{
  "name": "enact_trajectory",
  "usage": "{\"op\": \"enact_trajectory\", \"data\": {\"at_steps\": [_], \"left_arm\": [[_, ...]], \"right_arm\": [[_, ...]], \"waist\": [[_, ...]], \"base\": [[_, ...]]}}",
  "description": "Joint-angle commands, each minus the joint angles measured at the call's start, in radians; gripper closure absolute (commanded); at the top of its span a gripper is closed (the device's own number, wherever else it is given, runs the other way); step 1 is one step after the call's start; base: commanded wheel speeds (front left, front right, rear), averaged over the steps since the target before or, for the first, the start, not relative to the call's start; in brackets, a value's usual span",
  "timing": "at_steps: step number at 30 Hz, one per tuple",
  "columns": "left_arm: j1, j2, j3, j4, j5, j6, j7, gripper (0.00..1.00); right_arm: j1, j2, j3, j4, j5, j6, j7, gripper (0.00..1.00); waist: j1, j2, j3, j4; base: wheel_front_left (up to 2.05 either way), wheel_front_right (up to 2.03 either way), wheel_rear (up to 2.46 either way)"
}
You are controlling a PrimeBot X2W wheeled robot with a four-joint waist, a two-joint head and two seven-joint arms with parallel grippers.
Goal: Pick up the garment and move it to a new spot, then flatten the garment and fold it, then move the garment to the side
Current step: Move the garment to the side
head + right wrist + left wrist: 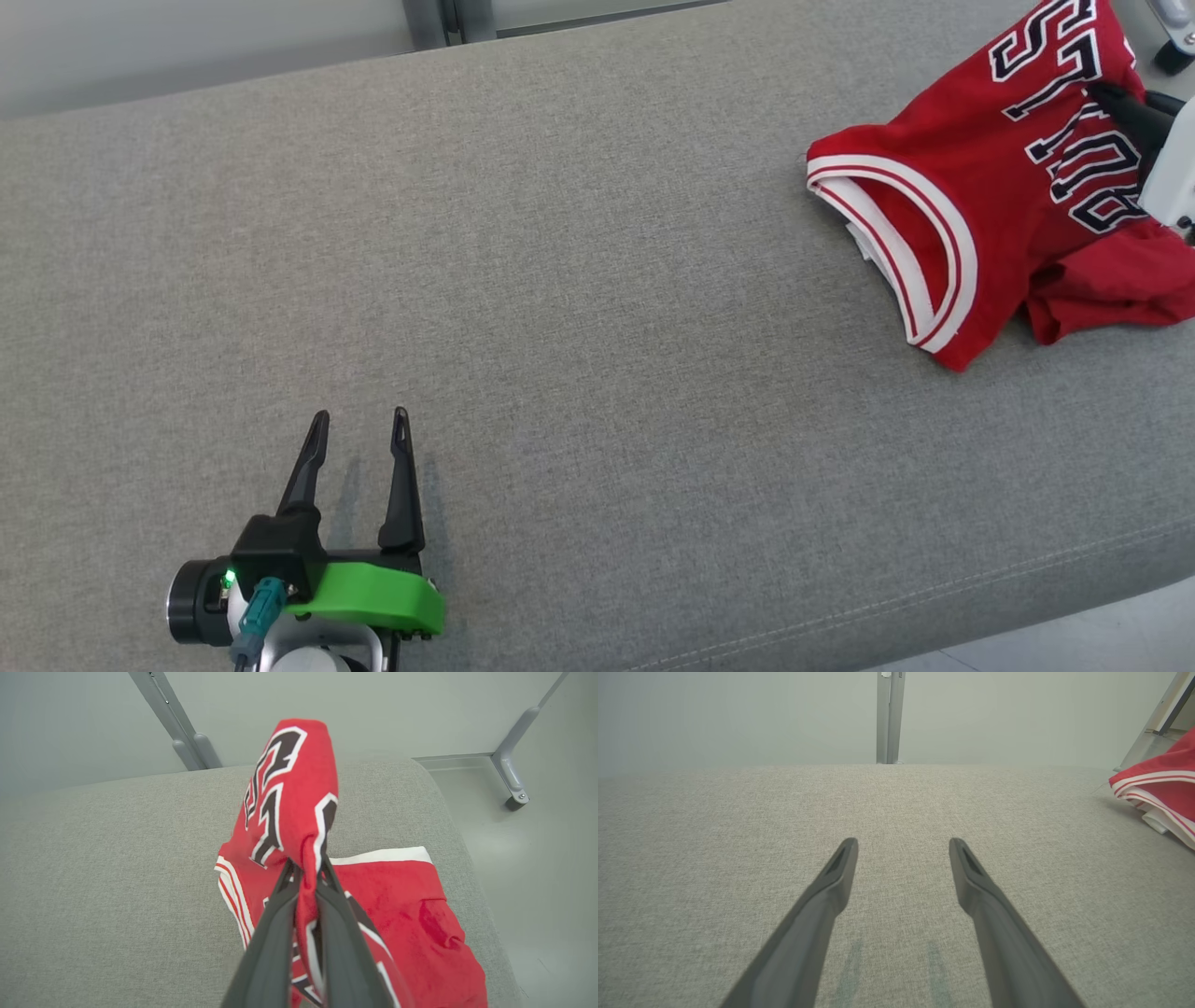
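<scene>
The garment (971,177) is a red jersey with white-trimmed edges and black-and-white lettering, bunched at the far right of the grey cushion (560,280). My right gripper (306,865) is shut on a pinched fold of the garment (289,798), which stands up above the fingertips while the rest lies on the cushion below. In the head view the right gripper (1116,98) shows as dark fingers against the lettering at the right edge. My left gripper (359,425) rests open at the lower left, far from the garment, with nothing between its fingers (840,868). The jersey's trimmed edge (1157,788) shows at the right.
The cushion's right end (448,826) drops off to a pale floor. Grey metal frame legs (511,779) stand beyond it, and another post (888,716) rises behind the cushion's far edge. The cushion's front edge (934,607) runs along the lower right.
</scene>
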Motion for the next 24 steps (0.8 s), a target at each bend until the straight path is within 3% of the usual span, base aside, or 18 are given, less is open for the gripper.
{"op": "enact_trajectory", "data": {"at_steps": [1, 10, 11, 12, 13, 14, 18, 24], "left_arm": [[0.004, 0.004, 0.001, 0.0, -0.007, 0.011, -0.003, 0.0], [-0.013, 0.004, -0.002, 0.021, 0.026, -0.003, -0.003, 0.0], [-0.012, 0.004, -0.005, 0.031, 0.033, -0.005, -0.003, 0.0], [-0.012, 0.004, -0.006, 0.043, 0.04, -0.008, -0.003, 0.0], [-0.011, 0.004, -0.007, 0.053, 0.046, -0.012, -0.003, 0.0], [-0.012, 0.004, -0.005, 0.06, 0.049, -0.013, -0.003, 0.0], [-0.015, 0.004, 0.008, 0.073, 0.052, -0.015, -0.003, 0.0], [0.017, 0.004, 0.031, 0.064, 0.055, -0.02, -0.003, 0.0]], "right_arm": [[-0.001, -0.009, -0.013, 0.012, -0.005, -0.001, 0.012, 1.0], [0.022, -0.049, -0.094, 0.122, -0.073, -0.001, 0.028, 1.0], [0.015, -0.056, -0.1, 0.151, -0.112, -0.001, 0.002, 0.84], [0.008, -0.055, -0.101, 0.176, -0.148, -0.001, -0.023, 0.79], [0.003, -0.046, -0.109, 0.21, -0.179, -0.001, -0.051, 0.64], [-0.003, -0.034, -0.117, 0.244, -0.214, -0.001, -0.078, 0.03], [-0.004, -0.004, -0.14, 0.34, -0.298, -0.001, -0.155, 0.0], [0.02, 0.057, -0.192, 0.412, -0.364, -0.001, -0.369, 0.0]], "waist": [[0.0, -0.0001, -0.001, 0.003], [0.0, -0.0001, 0.011, 0.026], [0.0, -0.0001, 0.012, 0.029], [0.0, -0.0001, 0.012, 0.032], [0.0, -0.0001, 0.01, 0.035], [0.0, -0.0001, 0.009, 0.038], [0.0, -0.0001, 0.004, 0.053], [0.0, -0.0001, -0.007, 0.068]], "base": [[0.0, 0.0, 0.0], [0.0, 0.0, 0.0], [0.0, 0.0, 0.0], [0.0, 0.0, 0.0], [0.0, 0.0, 0.0], [0.0, 0.0, 0.0], [0.0, 0.0, 0.0], [0.0, 0.0, 0.0]]}}
